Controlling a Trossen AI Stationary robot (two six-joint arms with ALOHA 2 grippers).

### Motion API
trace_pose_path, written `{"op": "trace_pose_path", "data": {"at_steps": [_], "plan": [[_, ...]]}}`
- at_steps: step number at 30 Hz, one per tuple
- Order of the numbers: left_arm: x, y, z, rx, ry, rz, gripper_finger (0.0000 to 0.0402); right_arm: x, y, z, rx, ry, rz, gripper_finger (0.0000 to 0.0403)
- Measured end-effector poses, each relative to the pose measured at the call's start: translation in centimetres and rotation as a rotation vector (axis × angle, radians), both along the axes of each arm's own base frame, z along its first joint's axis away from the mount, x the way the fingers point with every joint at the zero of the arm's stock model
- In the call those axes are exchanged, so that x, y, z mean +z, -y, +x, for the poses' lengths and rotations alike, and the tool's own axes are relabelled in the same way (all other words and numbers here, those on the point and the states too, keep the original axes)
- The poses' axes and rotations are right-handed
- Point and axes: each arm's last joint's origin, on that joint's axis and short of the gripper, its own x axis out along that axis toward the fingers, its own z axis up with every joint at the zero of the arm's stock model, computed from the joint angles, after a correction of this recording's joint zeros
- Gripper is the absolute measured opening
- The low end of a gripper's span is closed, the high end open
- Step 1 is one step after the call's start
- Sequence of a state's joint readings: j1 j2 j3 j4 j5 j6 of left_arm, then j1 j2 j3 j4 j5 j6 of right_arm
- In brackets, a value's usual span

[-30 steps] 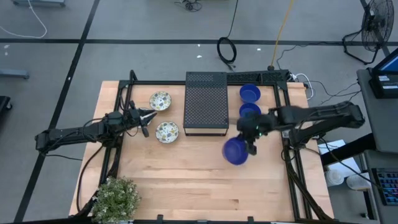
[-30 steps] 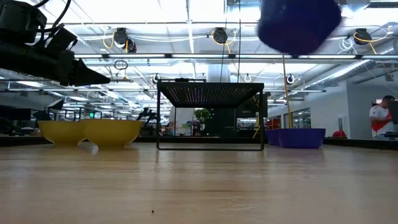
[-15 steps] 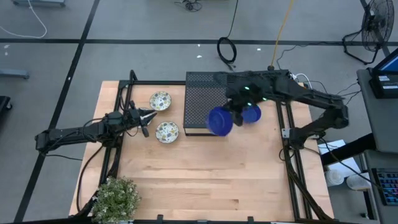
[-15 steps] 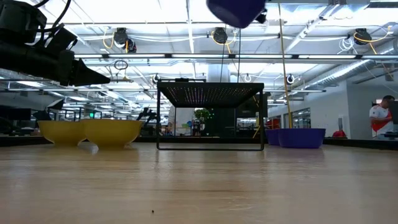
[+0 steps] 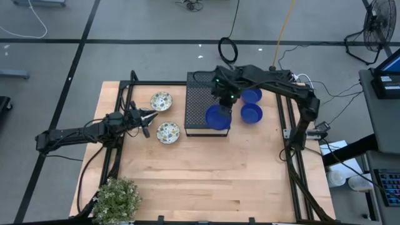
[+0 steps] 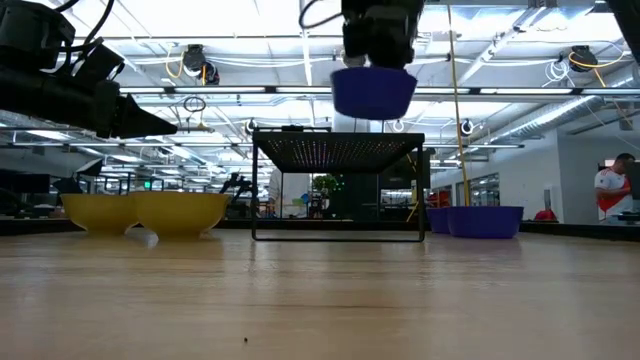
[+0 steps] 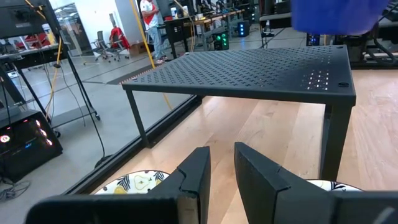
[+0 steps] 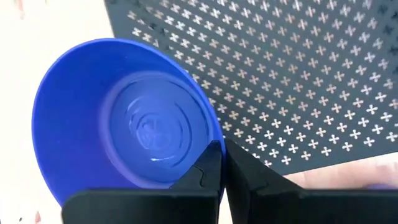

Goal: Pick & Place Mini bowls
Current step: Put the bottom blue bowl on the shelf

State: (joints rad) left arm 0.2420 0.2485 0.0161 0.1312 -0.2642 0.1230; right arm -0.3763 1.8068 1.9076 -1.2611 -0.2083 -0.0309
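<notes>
Right now my right claw (image 5: 223, 104) is clamped on the rim of a blue bowl (image 5: 217, 117), one finger inside the rim and one outside, as the right wrist view shows. That bowl (image 8: 124, 124) is empty and hangs upright just under the claw, above the near right part of the black perforated box (image 5: 207, 103). From the low view I see clear air between the bowl (image 6: 373, 92) and the box top (image 6: 338, 150), so it is not touching.

Two more blue bowls sit on the worktop (image 5: 200, 175) beside the box, just off to the outer side of my right claw: one (image 5: 251, 95) farther back, one (image 5: 251, 113) nearer. Both look empty.

My left claw (image 5: 149, 116) waits on the other side of the box, its fingers (image 7: 198, 171) parted with a narrow gap and holding nothing. It sits between two patterned cream bowls: one (image 5: 161, 100) just beyond it toward the back, the other (image 5: 167, 132) just on its near side. Neither has anything in it.

A potted plant (image 5: 117, 199) stands at the worktop's near left corner, well apart from both claws.
</notes>
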Motion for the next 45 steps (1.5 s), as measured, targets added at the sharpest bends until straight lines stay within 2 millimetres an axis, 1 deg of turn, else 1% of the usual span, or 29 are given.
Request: {"op": "trace_pose_path", "data": {"at_steps": [7, 13, 20, 27, 30, 45], "plan": [[0.0, 0.0, 0.0, 0.0, 0.0, 0.0, 0.0077, -0.8, 1.7, -0.1, -0.033, -0.022, 0.006, 0.0], [0.0, 0.0, 0.0, 0.0, 0.0, 0.0, 0.0077, -0.8, 2.4, -0.5, -0.056, -0.03, 0.011, 0.0], [0.0, 0.0, 0.0, 0.0, 0.0, 0.0, 0.0077, -1.0, 2.4, -0.7, -0.059, -0.045, 0.021, 0.0], [0.0, 0.0, 0.0, 0.0, 0.0, 0.0, 0.0077, -2.7, 2.4, -1.0, -0.059, -0.102, 0.049, 0.0], [0.0, 0.0, 0.0, 0.0, 0.0, 0.0, 0.0076, -3.1, 2.5, -1.0, -0.058, -0.107, 0.054, 0.0], [0.0, 0.0, 0.0, 0.0, 0.0, 0.0, 0.0076, -3.1, 2.6, -0.8, -0.067, -0.092, 0.041, 0.0014]]}}
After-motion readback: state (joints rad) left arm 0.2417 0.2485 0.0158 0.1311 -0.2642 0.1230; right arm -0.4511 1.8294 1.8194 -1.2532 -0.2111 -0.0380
